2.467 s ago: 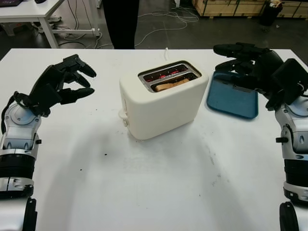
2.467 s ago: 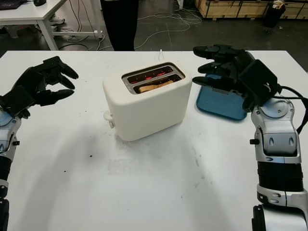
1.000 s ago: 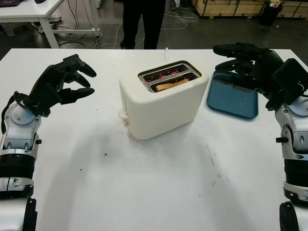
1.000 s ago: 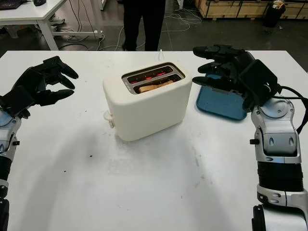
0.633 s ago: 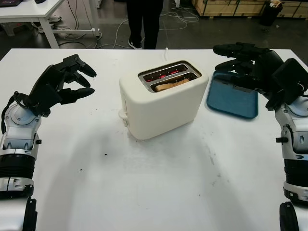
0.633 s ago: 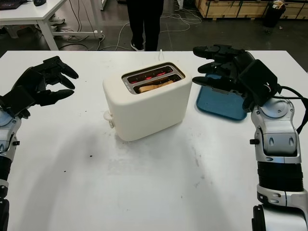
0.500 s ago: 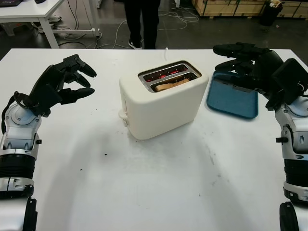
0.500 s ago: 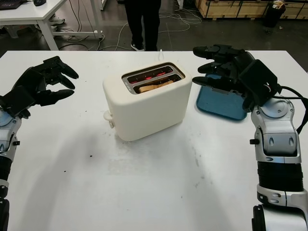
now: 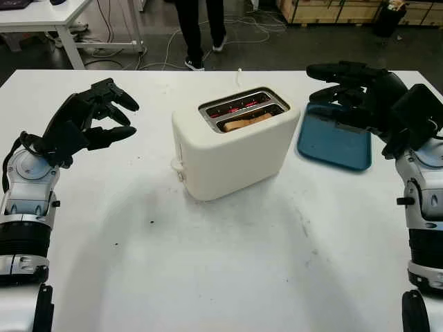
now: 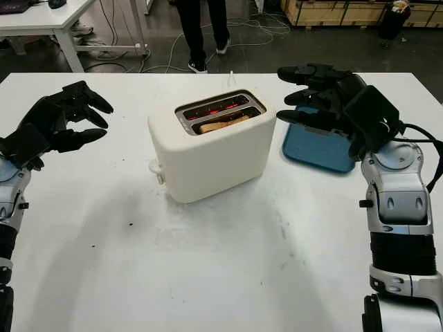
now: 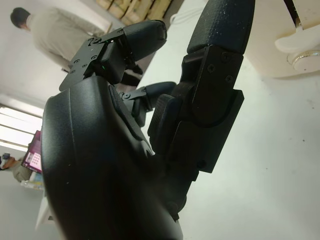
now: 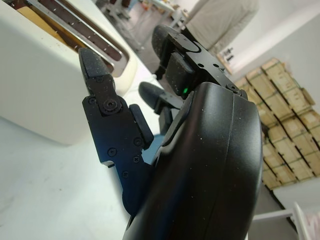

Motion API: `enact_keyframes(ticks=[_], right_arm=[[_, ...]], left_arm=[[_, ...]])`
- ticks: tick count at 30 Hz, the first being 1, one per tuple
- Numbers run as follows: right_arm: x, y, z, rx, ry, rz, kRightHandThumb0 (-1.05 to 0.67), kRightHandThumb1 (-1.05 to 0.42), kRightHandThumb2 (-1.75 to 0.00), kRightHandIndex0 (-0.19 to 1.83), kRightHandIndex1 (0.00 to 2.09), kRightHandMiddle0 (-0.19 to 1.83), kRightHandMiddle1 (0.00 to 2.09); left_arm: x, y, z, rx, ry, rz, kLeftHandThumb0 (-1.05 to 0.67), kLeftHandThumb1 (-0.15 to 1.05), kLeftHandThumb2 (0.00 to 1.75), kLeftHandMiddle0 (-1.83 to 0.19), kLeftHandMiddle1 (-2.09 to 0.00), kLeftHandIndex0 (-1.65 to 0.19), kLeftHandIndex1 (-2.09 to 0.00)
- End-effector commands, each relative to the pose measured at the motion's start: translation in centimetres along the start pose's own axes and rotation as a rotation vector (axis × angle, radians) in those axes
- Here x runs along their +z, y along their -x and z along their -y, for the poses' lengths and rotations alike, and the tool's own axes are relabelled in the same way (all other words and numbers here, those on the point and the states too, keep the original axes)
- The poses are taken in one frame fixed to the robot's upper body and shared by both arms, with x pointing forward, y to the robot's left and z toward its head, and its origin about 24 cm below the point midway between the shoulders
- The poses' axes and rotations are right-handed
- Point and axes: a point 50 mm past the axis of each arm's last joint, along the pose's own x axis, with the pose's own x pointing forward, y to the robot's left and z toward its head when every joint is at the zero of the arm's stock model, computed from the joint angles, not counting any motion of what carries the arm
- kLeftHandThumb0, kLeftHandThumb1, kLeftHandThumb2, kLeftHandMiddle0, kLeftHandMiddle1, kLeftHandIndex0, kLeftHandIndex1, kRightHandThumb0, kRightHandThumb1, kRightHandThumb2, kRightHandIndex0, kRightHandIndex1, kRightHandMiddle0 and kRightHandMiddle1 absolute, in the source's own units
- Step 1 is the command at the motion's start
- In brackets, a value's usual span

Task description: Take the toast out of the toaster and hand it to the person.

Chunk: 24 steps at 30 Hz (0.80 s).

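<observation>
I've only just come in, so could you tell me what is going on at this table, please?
The humanoid robot is poised to take toast from a cream two-slot toaster in the middle of the white table. A brown slice of toast sits down in the nearer slot. The left hand and right hand hover open on either side, touching nothing. A blue rectangular tray lies beside the toaster, and a person stands beyond the table.

Illumination is bright and even, from overhead. The white table (image 9: 228, 263) reflects diffusely, with no hard glare. A soft shadow lies beneath the toaster (image 9: 232, 142) at its 6 o'clock side. The inner slot elements glow red. The floor beyond the table, toward 12 o'clock, is markedly dimmer. In the wrist views, the background is overexposed: a person (image 11: 52, 32) and cardboard boxes (image 12: 285, 115) appear soft against washed-out white, while the near black hand shells are sharp.
</observation>
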Motion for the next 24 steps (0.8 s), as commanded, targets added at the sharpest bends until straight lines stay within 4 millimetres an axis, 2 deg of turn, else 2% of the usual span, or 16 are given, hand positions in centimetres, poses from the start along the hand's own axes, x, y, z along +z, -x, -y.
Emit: enact_keyframes(ticks=[1,24], right_arm=[[0.35,-0.17,0.05,-0.006,0.0,0.013,-0.32,-0.77,0.0,0.25,1.0,0.61,0.15],[0.21,-0.09,0.09,-0.009,0.005,0.01,-0.34,-0.77,0.0,0.25,0.99,0.6,0.15]], left_arm=[[0.28,-0.25,-0.17,0.017,0.013,0.015,-1.05,0.92,0.06,-0.33,-1.45,-0.32,-1.33],[0.19,-0.03,-0.28,0.021,0.005,0.015,-1.05,0.92,0.08,-0.32,-1.45,-0.31,-1.34]])
